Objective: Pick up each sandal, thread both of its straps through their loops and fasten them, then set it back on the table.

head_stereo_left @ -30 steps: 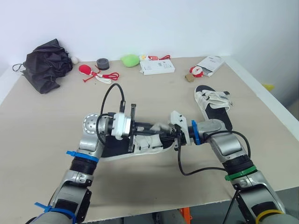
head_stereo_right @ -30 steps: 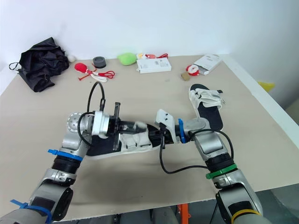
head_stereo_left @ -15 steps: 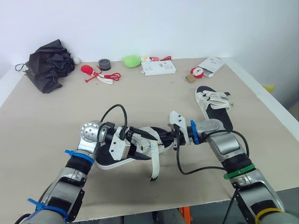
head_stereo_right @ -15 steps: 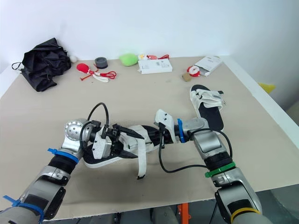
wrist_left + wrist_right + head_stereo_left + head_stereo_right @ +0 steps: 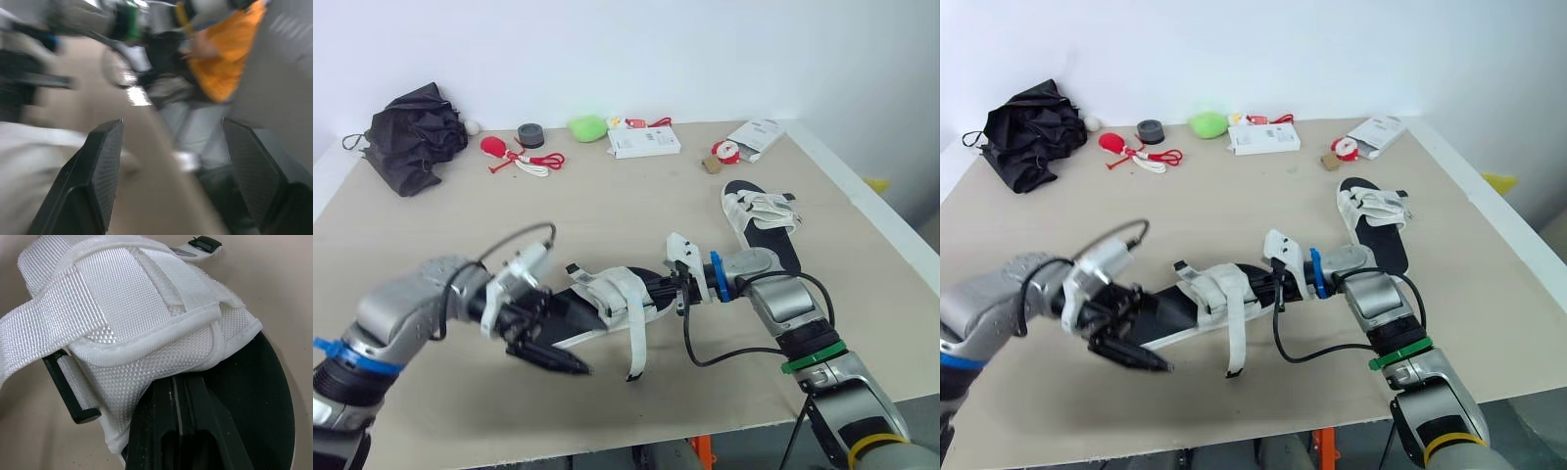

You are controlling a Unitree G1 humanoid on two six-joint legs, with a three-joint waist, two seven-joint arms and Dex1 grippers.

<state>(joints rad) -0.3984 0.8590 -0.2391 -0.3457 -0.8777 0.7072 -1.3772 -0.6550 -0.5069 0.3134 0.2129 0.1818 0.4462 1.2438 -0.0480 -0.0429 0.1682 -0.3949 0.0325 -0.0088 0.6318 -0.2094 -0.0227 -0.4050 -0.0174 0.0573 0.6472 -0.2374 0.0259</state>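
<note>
Sandal [image 5: 607, 299] seen near centre of table [image 5: 636, 211], laid lengthwise between both grippers. One white strap [image 5: 635, 341] hung loose from midfoot, unfastened. Right gripper [image 5: 658, 292] clamped on sandal at toe end, fingers [image 5: 181, 431] pressed together under white upper. Left gripper [image 5: 172, 125] held at heel end, jaws spread wide; contact with sandal not discernible. Second sandal [image 5: 762, 220] laid flat further right. Black umbrella [image 5: 411, 137] and white box [image 5: 644, 142] placed along far edge.

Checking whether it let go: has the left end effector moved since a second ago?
Yes. The left end effector has come off the near sandal, pulling toward the table's front edge, away from the black umbrella.
</note>
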